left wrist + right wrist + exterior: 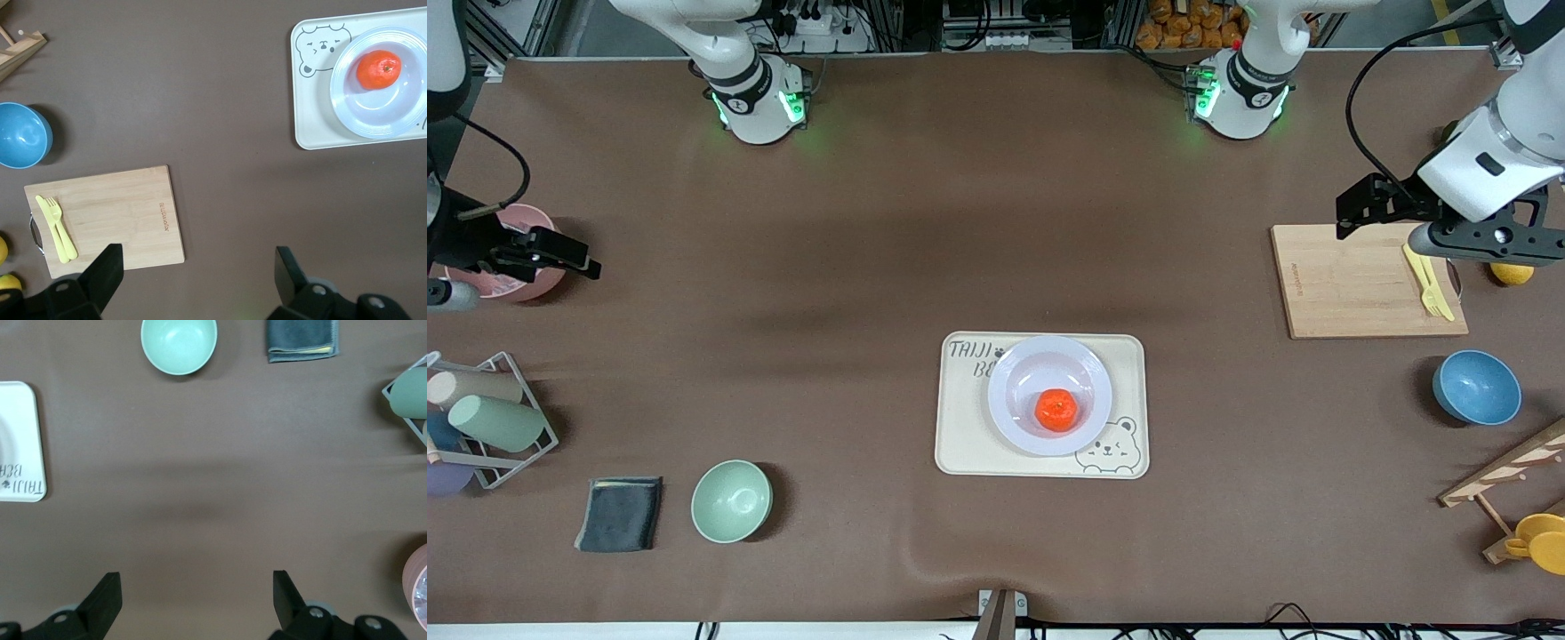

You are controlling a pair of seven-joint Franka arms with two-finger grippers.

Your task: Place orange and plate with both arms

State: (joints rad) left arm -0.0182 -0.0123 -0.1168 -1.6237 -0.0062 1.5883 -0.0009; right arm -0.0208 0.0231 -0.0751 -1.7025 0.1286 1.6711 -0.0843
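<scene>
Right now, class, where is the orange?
The orange lies in the plate, which sits on the bear tray mid-table, nearer the front camera than the cutting board.

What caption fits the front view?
Orange sits on the plate on the bear tray; both arms wait at the table's ends.

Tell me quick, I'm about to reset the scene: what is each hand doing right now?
Left hand: open, empty, over the cutting board.
Right hand: open, empty, up by the pink bowl.
</scene>
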